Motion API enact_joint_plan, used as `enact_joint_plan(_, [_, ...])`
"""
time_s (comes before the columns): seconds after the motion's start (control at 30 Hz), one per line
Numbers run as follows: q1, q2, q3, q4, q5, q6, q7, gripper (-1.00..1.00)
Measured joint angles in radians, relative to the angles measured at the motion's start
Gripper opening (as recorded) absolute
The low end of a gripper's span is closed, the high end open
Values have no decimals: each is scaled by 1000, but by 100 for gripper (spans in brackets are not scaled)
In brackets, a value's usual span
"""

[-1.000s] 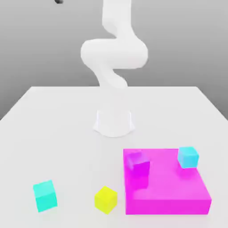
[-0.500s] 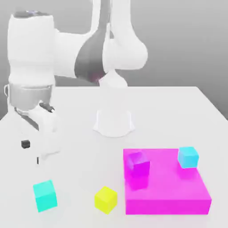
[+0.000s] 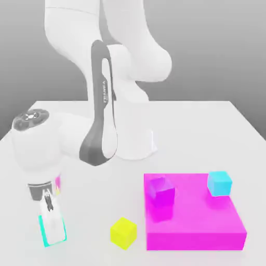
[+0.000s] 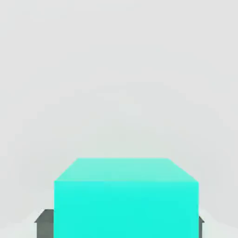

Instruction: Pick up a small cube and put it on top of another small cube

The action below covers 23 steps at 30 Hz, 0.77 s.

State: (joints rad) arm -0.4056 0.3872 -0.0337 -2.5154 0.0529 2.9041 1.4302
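A plain white table (image 3: 208,124) stood before a grey backdrop. In the exterior view, the white Panda arm (image 3: 104,114) bent down from its base at the back of the table toward the near corner on the exterior view's left. Its gripper (image 3: 52,228) had its pale fingers (image 3: 51,224) set down over the teal cube (image 3: 58,235), which lay on the table and showed as a thin teal edge around the fingers. A yellow cube (image 3: 123,232) sat on the table near the front, between the teal cube and a flat magenta block (image 3: 197,223). The yellow cube was just beside the block's near corner but apart from it. On the block rested a purple cube (image 3: 161,193), close to the edge toward the exterior view's left, and a light blue cube (image 3: 219,183) near the far corner on the exterior view's right. The two were well apart.

In the hand view, the teal cube (image 4: 125,200) was close to the camera, lying on the white table (image 4: 119,69). Dark grey fingertips (image 4: 45,223) showed at either side of it, one on each flank. The jaws stood about the cube's sides, but whether they pressed on it or were only apart around it could not be told.
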Motion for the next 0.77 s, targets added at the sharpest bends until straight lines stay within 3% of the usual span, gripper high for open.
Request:
enact_joint_plan(0.2, [7, -169, -12, -31, -25, -138, 18, -100])
enact_joint_plan(0.47, [244, -381, 148, -133, -49, -249, -58, -100])
enact_joint_plan(0.53, [300, -352, 134, -139, -61, -212, -58, -100])
enact_joint_plan(0.63, [271, -257, 111, -138, -83, -120, -44, -100])
enact_joint_plan(0.67, [273, -225, 106, -137, -91, -89, -39, 100])
enact_joint_plan(0.77, [273, -225, 106, -137, -91, -89, -39, 100])
